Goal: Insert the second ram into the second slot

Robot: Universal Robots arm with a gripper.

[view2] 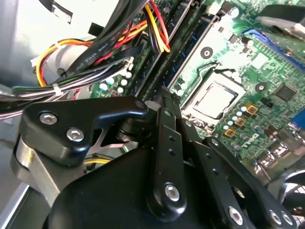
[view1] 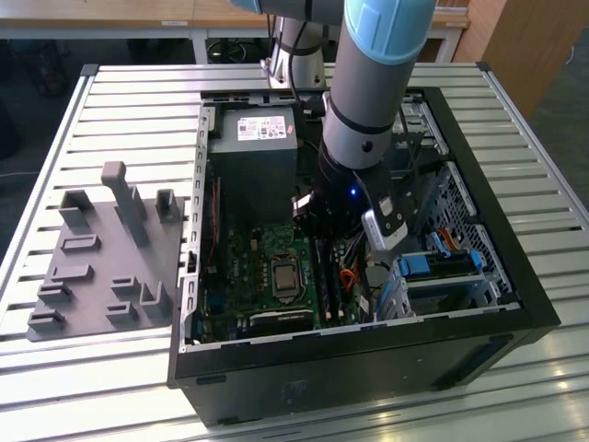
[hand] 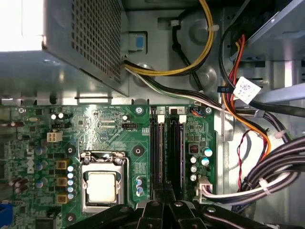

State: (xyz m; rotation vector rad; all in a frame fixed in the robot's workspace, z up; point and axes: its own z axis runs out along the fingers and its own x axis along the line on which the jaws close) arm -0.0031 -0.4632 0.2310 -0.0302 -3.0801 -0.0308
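My gripper [view2: 159,95] reaches down into the open computer case [view1: 515,304], over the two long black ram slots [hand: 157,152] beside the processor socket [hand: 100,183]. Its fingers [hand: 157,210] are drawn close together, shut on nothing. The ram is a thin dark-blue stick seen nearly edge-on, running from the fingertips along the line of the slots. I cannot tell how deep it sits in its slot. In the exterior view the gripper [view1: 324,226] covers the slots' end toward the power supply, and the rest of the slots [view1: 328,290] shows below it.
The grey power supply [view1: 253,175] stands just beyond the slots. Bundles of black, yellow and red cables [hand: 267,171] hang close on the slots' other side. A drive bay with light-blue clips [view1: 433,267] fills the case's right. A grey parts fixture [view1: 101,267] lies on the table at the exterior view's left.
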